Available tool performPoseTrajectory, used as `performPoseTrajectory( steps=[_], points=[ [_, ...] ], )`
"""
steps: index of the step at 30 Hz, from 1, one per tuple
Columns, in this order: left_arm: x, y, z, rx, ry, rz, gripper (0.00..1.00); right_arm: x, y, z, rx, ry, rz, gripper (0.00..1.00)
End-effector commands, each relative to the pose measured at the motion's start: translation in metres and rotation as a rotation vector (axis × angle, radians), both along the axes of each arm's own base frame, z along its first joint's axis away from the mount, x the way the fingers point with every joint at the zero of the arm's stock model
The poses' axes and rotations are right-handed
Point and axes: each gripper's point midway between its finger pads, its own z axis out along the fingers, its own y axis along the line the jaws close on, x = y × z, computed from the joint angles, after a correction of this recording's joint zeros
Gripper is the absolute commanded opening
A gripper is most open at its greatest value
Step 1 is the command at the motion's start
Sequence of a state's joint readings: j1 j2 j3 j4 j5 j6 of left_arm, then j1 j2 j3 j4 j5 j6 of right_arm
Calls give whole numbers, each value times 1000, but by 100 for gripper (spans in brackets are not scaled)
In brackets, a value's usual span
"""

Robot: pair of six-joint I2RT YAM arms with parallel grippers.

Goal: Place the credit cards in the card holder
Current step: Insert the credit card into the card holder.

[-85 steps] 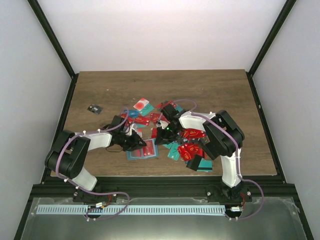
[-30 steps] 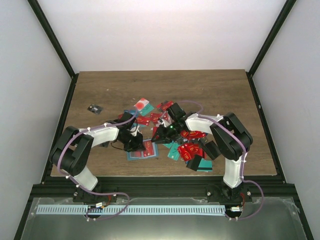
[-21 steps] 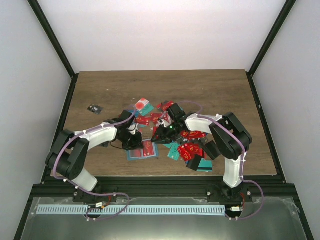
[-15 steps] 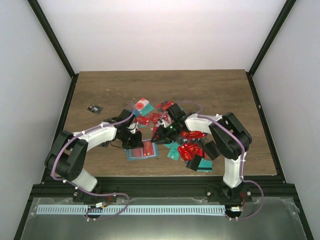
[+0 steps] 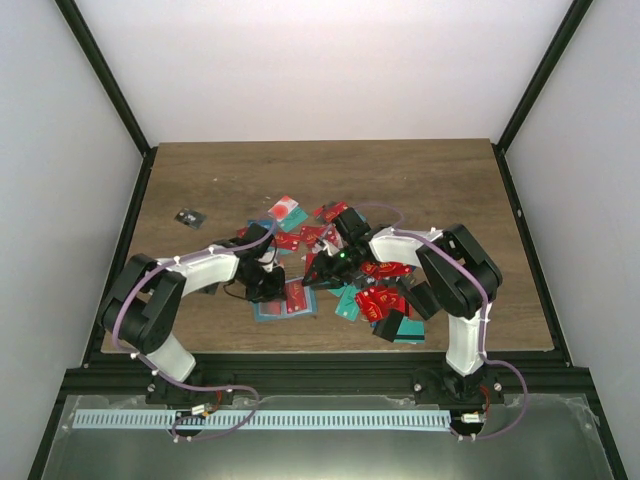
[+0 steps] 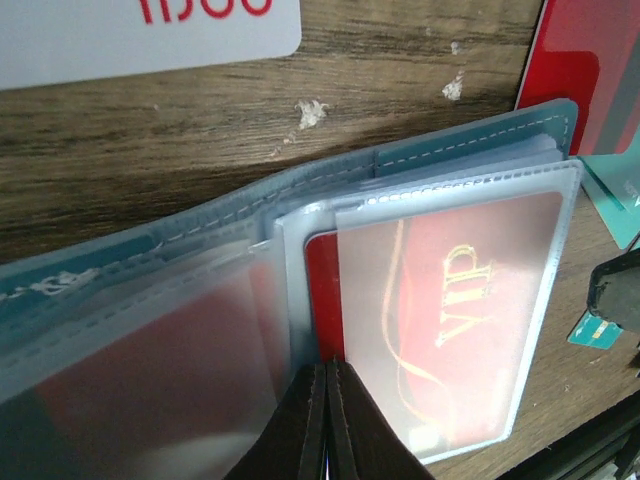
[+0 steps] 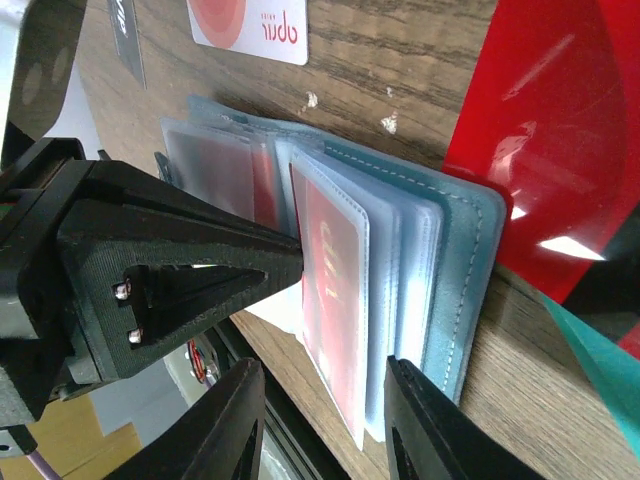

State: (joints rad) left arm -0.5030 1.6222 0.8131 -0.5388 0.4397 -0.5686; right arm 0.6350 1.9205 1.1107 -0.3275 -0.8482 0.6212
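Observation:
The teal card holder (image 5: 283,300) lies open near the table's front, its clear sleeves fanned out (image 6: 440,160) (image 7: 460,230). A red VIP card (image 6: 450,300) (image 7: 335,280) sits inside one sleeve. My left gripper (image 5: 268,287) (image 6: 327,372) is shut, with its tip against that red card's edge at the sleeve mouth. My right gripper (image 5: 316,279) (image 7: 322,378) stands open astride the upright sleeves, and the left finger is clear of them. Loose credit cards, mostly red (image 5: 380,300), lie scattered to the right and behind.
A white card with a red blot (image 5: 283,210) (image 7: 250,30) lies behind the holder. A red card (image 7: 560,130) and a teal card (image 7: 600,350) lie beside it. A black case (image 5: 390,325) sits front right, and a small dark object (image 5: 188,217) far left.
Both grippers have stayed at the card holder. The left arm has shifted slightly, and the right gripper has risen a little and opened wider than it was at first.

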Motion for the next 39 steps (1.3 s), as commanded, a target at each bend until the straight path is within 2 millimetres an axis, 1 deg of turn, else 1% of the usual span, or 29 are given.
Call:
performPoseTrajectory(
  steps=[1,7,19,39],
  points=[
    [-9,8,-17,55,21,-4,4,0,1,-1,20,8,12,36],
    [-10,9,-18,56,21,3,4,-2,4,0,32,11,24,37],
    [-11,7,-16,50,16,6,4,-10,11,-4,38,23,51,37],
    [-11,2,-13,42,10,10,4,-19,19,-2,53,17,91,37]
  ],
)
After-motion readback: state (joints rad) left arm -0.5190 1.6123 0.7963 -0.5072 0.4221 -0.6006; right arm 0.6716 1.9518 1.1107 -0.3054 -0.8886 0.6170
